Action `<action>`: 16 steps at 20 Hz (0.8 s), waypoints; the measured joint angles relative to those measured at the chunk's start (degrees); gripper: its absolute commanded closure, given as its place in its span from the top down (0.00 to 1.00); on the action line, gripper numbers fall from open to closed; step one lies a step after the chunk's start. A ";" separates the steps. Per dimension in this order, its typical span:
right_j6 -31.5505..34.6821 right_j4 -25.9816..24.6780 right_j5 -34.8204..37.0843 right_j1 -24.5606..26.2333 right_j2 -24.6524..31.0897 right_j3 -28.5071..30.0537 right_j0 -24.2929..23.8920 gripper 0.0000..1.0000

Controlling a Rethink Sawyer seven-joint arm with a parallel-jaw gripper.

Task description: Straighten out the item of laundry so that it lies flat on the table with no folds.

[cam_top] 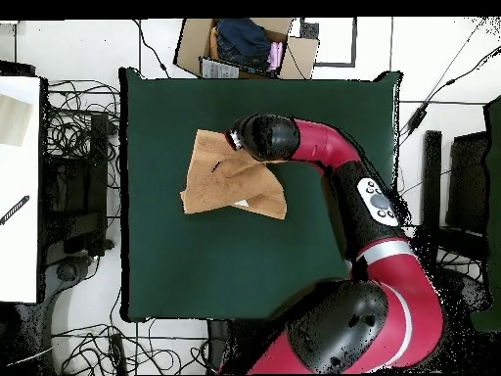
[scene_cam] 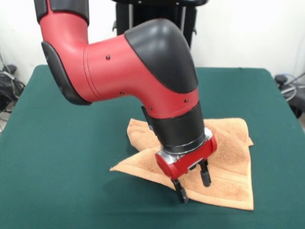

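Parted and empty, my gripper [scene_cam: 193,183] hangs low at lower centre, black fingers [scene_cam: 180,191] over the towel [scene_cam: 233,157]. That towel is soft orange-tan terry, a rumpled, folded wedge with a ribbed band. Around it, flat green felt tabletop [scene_cam: 62,152] spreads wide, especially leftward.

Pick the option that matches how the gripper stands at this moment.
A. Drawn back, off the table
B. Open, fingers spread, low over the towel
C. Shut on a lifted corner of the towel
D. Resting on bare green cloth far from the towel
B: in the front view the gripper has its two black fingers apart with nothing between them, hanging just above the towel, which lies rumpled and folded on the table.
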 measured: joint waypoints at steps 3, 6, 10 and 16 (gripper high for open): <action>0.00 0.00 -0.29 1.15 0.00 0.18 -0.64 1.00; 0.00 0.00 -0.29 2.08 0.00 0.35 -1.55 1.00; 0.00 0.00 -0.30 2.63 0.00 0.48 -2.76 1.00; 0.00 0.14 -0.30 2.96 0.01 0.57 -3.79 1.00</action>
